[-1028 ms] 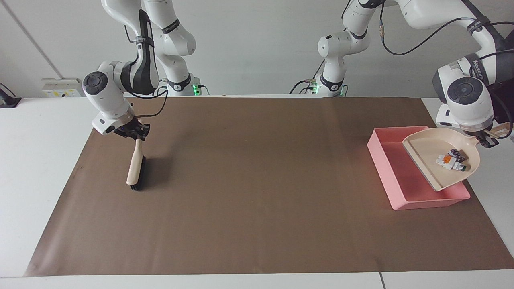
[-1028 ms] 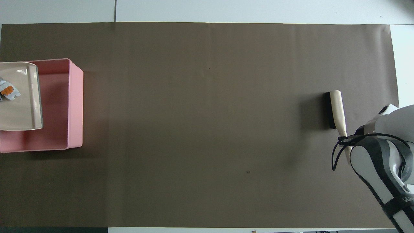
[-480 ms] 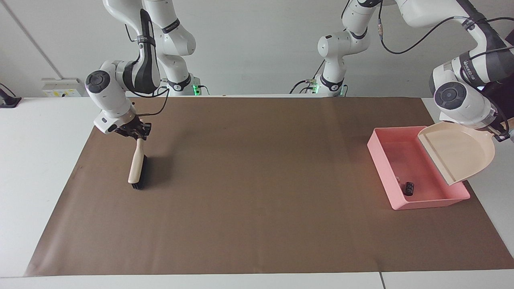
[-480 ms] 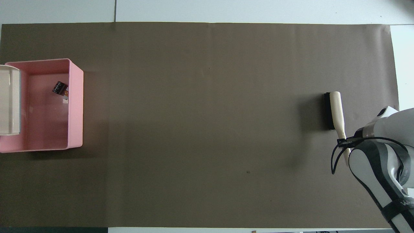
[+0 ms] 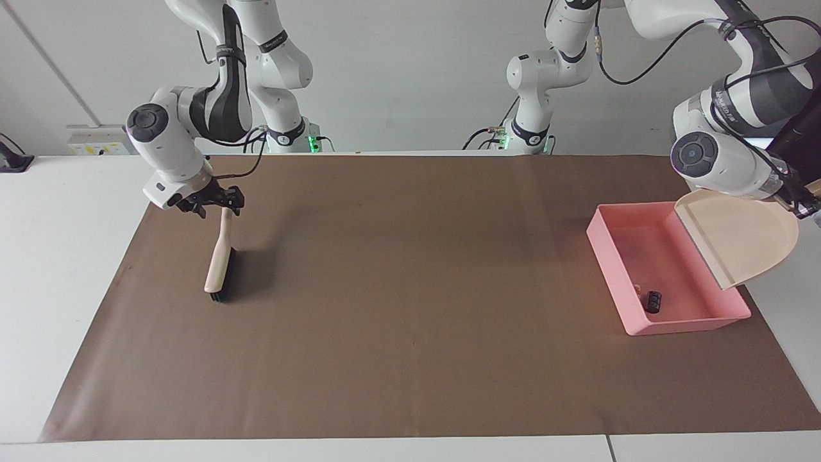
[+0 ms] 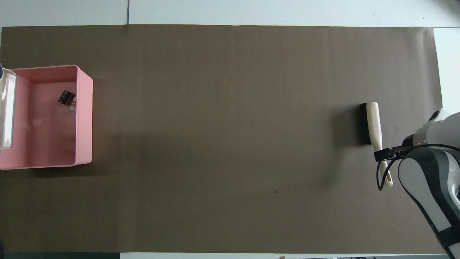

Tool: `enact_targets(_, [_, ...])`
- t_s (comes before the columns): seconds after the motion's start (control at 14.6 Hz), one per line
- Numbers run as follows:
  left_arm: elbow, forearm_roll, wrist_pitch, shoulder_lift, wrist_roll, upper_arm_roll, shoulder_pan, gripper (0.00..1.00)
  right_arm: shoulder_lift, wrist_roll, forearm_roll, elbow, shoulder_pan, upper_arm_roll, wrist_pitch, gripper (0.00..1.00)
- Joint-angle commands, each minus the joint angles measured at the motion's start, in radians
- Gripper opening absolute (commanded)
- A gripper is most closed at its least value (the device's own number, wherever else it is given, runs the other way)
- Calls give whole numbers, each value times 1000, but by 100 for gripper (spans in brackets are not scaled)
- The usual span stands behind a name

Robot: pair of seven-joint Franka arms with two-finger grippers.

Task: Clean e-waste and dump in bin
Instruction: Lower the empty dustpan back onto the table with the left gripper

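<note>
The pink bin (image 5: 608,259) sits at the left arm's end of the mat. The e-waste lies in it: a small black block (image 5: 653,301) and a tiny whitish piece (image 5: 637,287) beside it. Both also show in the overhead view, the block (image 6: 65,97) and the whitish piece (image 6: 73,105). My left gripper (image 5: 804,206) is shut on the handle of the beige dustpan (image 5: 744,240). It holds the dustpan steeply tilted and empty over the bin's edge. My right gripper (image 5: 215,201) is open just above the handle of the brush (image 5: 218,266).
The brush (image 6: 372,124) lies on the brown mat (image 5: 410,289) at the right arm's end, bristles down. The bin (image 6: 84,118) and the dustpan's edge (image 6: 7,108) show at the overhead view's border. White table surrounds the mat.
The left gripper tipped the dustpan up, and both e-waste pieces slid from it into the bin. The right gripper let go of the brush handle and rose a little.
</note>
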Motion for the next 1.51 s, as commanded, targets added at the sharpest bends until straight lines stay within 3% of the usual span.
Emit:
enact_targets(0.0, [26, 18, -31, -9, 69, 3, -32, 0, -7, 72, -12, 117, 20, 9, -79, 100])
enact_targets(0.41, [49, -33, -67, -4, 141, -5, -114, 0, 4, 365, 42, 306, 135, 9, -180, 100])
enact_targets(0.62, [52, -246, -72, -6, 145, -5, -176, 0, 82, 402, 109, 503, 135, 7, -336, 100])
enact_targets(0.89, [13, -481, -106, -27, 129, -7, -231, 0, 157, 407, 102, 738, 131, 7, -540, 100])
enact_targets(1.17, [-98, -630, -98, -32, -86, -7, -358, 0, 159, 347, 94, 797, 123, 7, -582, 100])
enact_targets(1.44, [-156, -762, -40, -15, -194, -7, -435, 0, 134, 241, 94, 728, 105, 2, -544, 100])
